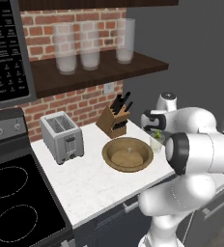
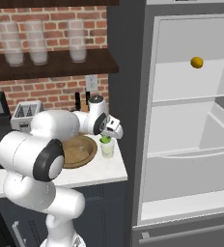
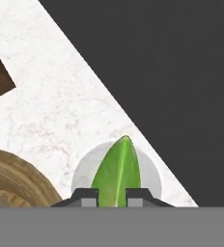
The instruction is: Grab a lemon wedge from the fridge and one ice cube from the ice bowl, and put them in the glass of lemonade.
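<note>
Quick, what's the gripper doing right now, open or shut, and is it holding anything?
Gripper: shut on the lemon wedge, held right over the glass of lemonade.

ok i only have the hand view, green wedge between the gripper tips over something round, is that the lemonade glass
Observer: Yes, the right base view shows the gripper holding the lemon wedge just above the small glass.
Operator: is the fridge shut behind me
Observer: No, the fridge stands open, with a small yellow fruit on its upper shelf.
Operator: ice left in the bowl
Observer: In the left base view, one small pale cube sits in the wooden bowl.
</note>
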{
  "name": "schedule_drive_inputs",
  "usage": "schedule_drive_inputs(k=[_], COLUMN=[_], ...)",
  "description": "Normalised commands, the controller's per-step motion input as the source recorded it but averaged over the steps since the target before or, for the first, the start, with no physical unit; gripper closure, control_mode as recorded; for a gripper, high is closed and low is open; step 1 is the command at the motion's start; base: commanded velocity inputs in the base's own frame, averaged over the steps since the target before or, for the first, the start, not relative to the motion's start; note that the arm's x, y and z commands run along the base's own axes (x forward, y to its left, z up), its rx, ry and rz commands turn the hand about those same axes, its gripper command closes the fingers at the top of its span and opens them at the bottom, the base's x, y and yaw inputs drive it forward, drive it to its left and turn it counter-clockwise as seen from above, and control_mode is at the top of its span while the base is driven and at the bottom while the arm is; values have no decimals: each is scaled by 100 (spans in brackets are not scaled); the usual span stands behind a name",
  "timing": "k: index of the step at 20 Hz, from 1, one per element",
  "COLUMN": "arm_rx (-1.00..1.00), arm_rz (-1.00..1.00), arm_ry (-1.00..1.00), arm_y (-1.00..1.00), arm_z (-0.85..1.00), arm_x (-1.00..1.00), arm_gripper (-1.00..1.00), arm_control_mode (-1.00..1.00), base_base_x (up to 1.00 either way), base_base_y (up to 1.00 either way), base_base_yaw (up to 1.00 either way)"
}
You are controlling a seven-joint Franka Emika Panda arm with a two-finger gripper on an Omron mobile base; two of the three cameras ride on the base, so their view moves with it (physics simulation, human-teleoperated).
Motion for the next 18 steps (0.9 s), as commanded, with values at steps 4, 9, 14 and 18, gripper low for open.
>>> schedule_drive_inputs(k=[4, 9, 14, 18], arm_rx=[0, 0, 0, 2], arm_rz=[0, 0, 0, 0], arm_ry=[0, 0, -3, -1], arm_y=[0, 0, -2, -11], arm_z=[0, 0, -2, 0], arm_x=[29, 1, -11, 0], arm_gripper=[100, 100, 100, 100], arm_control_mode=[-100, -100, -100, -100], base_base_x=[0, 0, 0, 0], base_base_y=[0, 0, 0, 0], base_base_yaw=[0, 0, 0, 0])
